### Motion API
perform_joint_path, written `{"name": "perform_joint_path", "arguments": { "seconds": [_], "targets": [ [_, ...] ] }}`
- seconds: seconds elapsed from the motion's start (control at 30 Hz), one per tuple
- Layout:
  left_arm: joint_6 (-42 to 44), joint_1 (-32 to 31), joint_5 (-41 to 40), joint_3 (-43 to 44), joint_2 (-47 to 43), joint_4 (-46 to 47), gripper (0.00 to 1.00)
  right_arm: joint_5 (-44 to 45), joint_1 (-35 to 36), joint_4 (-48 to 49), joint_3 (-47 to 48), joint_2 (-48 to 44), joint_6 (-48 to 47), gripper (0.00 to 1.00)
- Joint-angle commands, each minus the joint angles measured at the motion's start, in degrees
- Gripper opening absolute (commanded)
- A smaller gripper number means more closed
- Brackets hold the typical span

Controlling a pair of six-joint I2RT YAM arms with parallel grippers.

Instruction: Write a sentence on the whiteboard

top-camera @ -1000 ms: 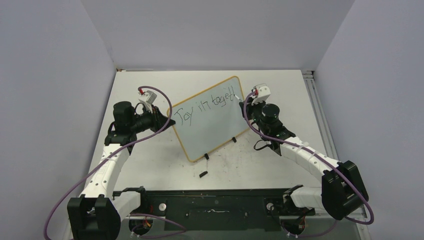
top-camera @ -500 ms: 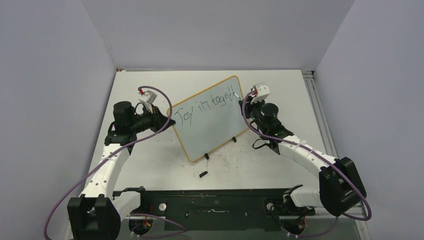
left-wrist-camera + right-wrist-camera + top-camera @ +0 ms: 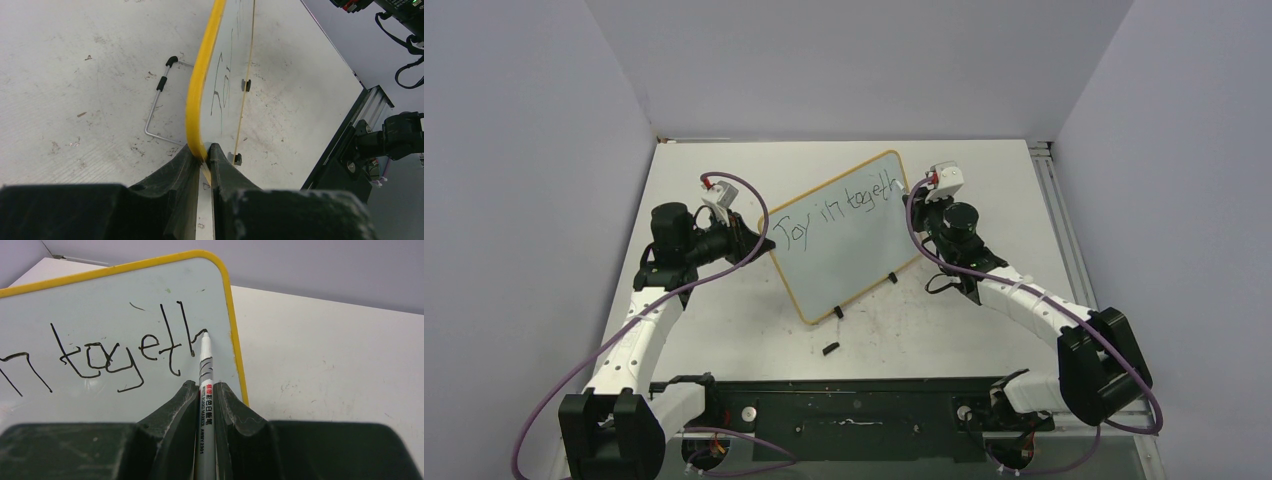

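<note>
The whiteboard [image 3: 849, 250], pale and glossy with a yellow frame, stands tilted on two black clip feet mid-table. My left gripper [image 3: 762, 243] is shut on its left edge; in the left wrist view the yellow frame [image 3: 198, 100] runs up from between the fingers [image 3: 180, 165]. The sentence [image 3: 839, 210] reads "Joy in togeth" in black strokes [image 3: 125, 352]. My right gripper [image 3: 206, 390] is shut on a white marker [image 3: 205, 375], whose tip touches the board at the arch of the last "h", close to the right frame [image 3: 235, 340].
A small black cap-like piece [image 3: 830, 349] lies on the table in front of the board. A bent wire stand [image 3: 157, 107] with a black tip lies behind the board. The black base rail [image 3: 854, 410] runs along the near edge. Grey walls enclose the table.
The right gripper has moved the marker slightly up and right along the board, and the last letter "h" has gained its stroke. The left arm and board have stayed still.
</note>
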Motion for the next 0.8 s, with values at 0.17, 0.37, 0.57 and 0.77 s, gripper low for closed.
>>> {"name": "perform_joint_path", "arguments": {
  "seconds": [0.17,0.37,0.57,0.77],
  "targets": [
    [1.8,0.1,-1.1,1.0,0.4,-2.4,0.00,0.3,0.0,1.1,0.8,0.2,0.0,0.05],
    [1.8,0.1,-1.2,1.1,0.3,-2.4,0.00,-0.7,0.3,-0.4,-1.0,-0.8,0.1,0.05],
    [1.8,0.1,-1.2,1.1,0.2,-2.3,0.00,-0.2,0.7,-1.5,-3.0,-2.1,0.5,0.05],
    [1.8,0.1,-1.2,1.1,0.2,-2.4,0.00,1.8,0.9,-1.8,-3.5,-2.7,0.3,0.05]
  ]
}}
